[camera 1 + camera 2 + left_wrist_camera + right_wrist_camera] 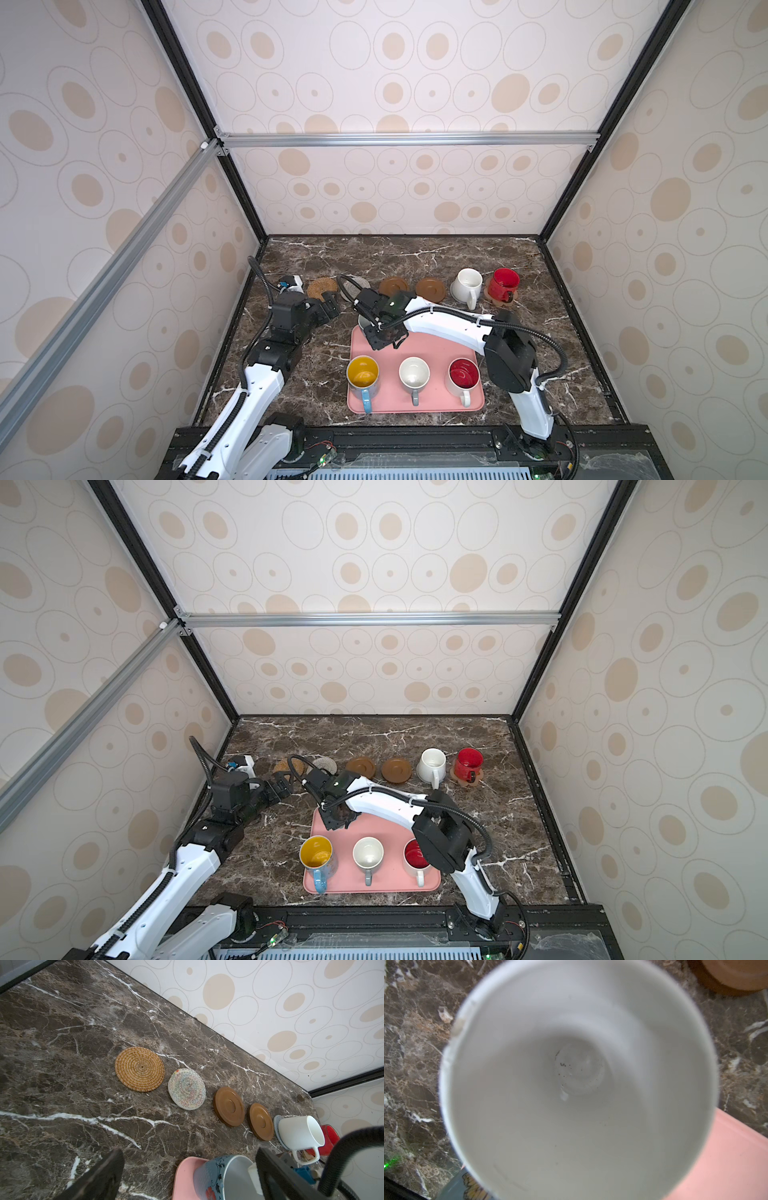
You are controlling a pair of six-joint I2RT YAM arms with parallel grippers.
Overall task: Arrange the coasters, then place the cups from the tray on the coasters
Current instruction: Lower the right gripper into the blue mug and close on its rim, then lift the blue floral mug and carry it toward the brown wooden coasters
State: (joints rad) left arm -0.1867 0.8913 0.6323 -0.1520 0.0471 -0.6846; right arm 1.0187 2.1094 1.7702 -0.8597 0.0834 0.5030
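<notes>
Tabletop (415, 257) in dark veined marble, circle-patterned walls (395, 62), pink tray (390, 399).

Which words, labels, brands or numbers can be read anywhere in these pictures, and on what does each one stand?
No text can be read in any view.
White mark on the left arm: too small to read.
Blue-grey mug: only flower and scroll drawings, no letters.

The dark marble counter (415, 257) bears the pink tray (432, 353) beneath the right tool (378, 334) and, in a row beyond it, a rattan coaster (322, 286), cream woven coaster (186, 1088), brown disc (394, 286), second brown disc (431, 289), grey-blue coaster (277, 1126) and paw coaster (508, 303).
</notes>
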